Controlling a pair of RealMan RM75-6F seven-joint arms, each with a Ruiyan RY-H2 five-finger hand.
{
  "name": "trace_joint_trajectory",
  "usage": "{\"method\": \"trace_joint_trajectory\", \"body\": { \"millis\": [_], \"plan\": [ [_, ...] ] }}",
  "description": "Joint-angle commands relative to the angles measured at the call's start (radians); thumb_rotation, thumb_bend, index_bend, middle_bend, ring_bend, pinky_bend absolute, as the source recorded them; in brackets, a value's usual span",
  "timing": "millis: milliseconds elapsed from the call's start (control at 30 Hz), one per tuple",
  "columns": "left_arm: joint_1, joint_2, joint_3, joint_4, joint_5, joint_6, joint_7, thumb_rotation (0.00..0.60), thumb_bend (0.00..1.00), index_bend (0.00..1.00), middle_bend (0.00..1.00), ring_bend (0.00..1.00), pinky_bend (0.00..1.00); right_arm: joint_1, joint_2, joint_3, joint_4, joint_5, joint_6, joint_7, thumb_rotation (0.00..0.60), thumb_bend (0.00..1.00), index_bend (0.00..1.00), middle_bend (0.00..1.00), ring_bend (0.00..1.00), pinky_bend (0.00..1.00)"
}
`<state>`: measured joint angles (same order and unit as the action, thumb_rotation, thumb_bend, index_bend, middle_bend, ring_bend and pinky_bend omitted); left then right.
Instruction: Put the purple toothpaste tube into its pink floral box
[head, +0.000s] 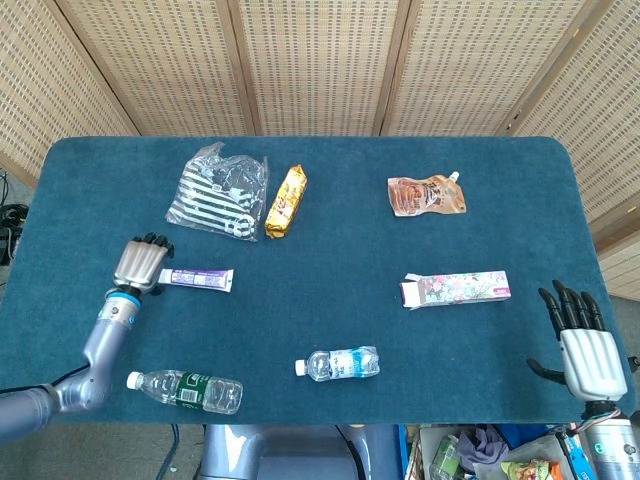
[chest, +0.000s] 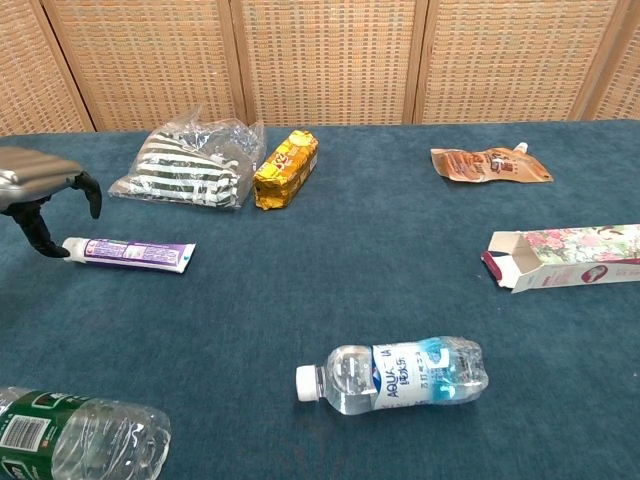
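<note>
table (head: 330, 250): deep teal, kinda carpet-like
toothpaste tube (head: 198, 279): purple and white, white cap
box (head: 458, 288): pink floral, darker red inside the open end
bag (head: 217, 192): clear plastic, black and white stripes inside
snack pack (head: 286, 201): yellow-gold
pouch (head: 426, 196): brownish orange, white spout
small bottle (head: 340, 364): clear, blue label
big bottle (head: 186, 390): clear, green label
left hand (head: 141, 264): silver back, black fingers
right hand (head: 581, 339): same silver and black

Silver hand (head: 140, 264), black fingers (head: 157, 241)

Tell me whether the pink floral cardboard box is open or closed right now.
Open. The pink floral cardboard box lies flat on its side on the blue table, and in the chest view its left-end flaps are folded outward, showing the dark interior.
</note>
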<state>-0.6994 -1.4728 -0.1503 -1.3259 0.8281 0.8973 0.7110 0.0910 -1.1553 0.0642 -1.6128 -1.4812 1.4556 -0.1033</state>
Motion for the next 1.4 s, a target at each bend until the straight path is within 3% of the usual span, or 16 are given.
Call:
{"method": "trace_joint_trajectory", "body": {
  "millis": [33, 433, 533, 600, 700, 800, 1133, 1400],
  "plan": [
    [-0.023, -0.025, 0.005, 0.022, -0.021, -0.01, 0.019, 0.6, 0.23, 0.36, 0.25, 0.18, 0.29, 0.001, 0.0, 0.001, 0.003, 0.003, -0.003, 0.003, 0.6, 0.0, 0.0, 0.0, 0.0, 0.0],
    [-0.069, -0.084, 0.024, 0.063, -0.08, -0.027, 0.052, 0.6, 0.23, 0.4, 0.28, 0.2, 0.31, 0.002, -0.005, 0.004, 0.011, 0.004, 0.0, 0.005, 0.6, 0.0, 0.0, 0.0, 0.0, 0.0],
    [-0.07, -0.095, 0.032, 0.075, -0.087, -0.032, 0.048, 0.6, 0.23, 0.48, 0.35, 0.27, 0.37, 0.001, -0.005, 0.005, 0.012, 0.003, 0.004, 0.009, 0.6, 0.0, 0.0, 0.0, 0.0, 0.0],
    [-0.069, -0.11, 0.039, 0.093, -0.081, -0.031, 0.041, 0.6, 0.23, 0.59, 0.47, 0.37, 0.45, 0.0, -0.005, 0.005, 0.012, 0.002, 0.006, 0.012, 0.6, 0.0, 0.0, 0.0, 0.0, 0.0],
    [-0.059, -0.146, 0.043, 0.136, -0.022, 0.004, -0.005, 0.6, 0.25, 0.72, 0.59, 0.48, 0.54, -0.001, -0.005, 0.005, 0.014, 0.0, 0.008, 0.015, 0.6, 0.0, 0.0, 0.0, 0.0, 0.0],
    [-0.047, -0.169, 0.049, 0.17, 0.064, 0.04, -0.072, 0.6, 0.28, 0.78, 0.65, 0.54, 0.58, -0.001, -0.007, 0.006, 0.016, -0.003, 0.011, 0.017, 0.6, 0.0, 0.0, 0.0, 0.0, 0.0],
    [-0.023, -0.146, 0.057, 0.179, 0.224, 0.108, -0.197, 0.6, 0.29, 0.81, 0.68, 0.57, 0.6, -0.003, -0.006, 0.007, 0.019, -0.006, 0.019, 0.033, 0.6, 0.0, 0.0, 0.0, 0.0, 0.0],
    [0.0, 0.006, 0.052, 0.013, 0.374, 0.217, -0.261, 0.6, 0.29, 0.81, 0.68, 0.57, 0.6, 0.004, -0.009, 0.008, 0.016, -0.009, 0.01, 0.032, 0.6, 0.0, 0.0, 0.0, 0.0, 0.0]
  ]
}}
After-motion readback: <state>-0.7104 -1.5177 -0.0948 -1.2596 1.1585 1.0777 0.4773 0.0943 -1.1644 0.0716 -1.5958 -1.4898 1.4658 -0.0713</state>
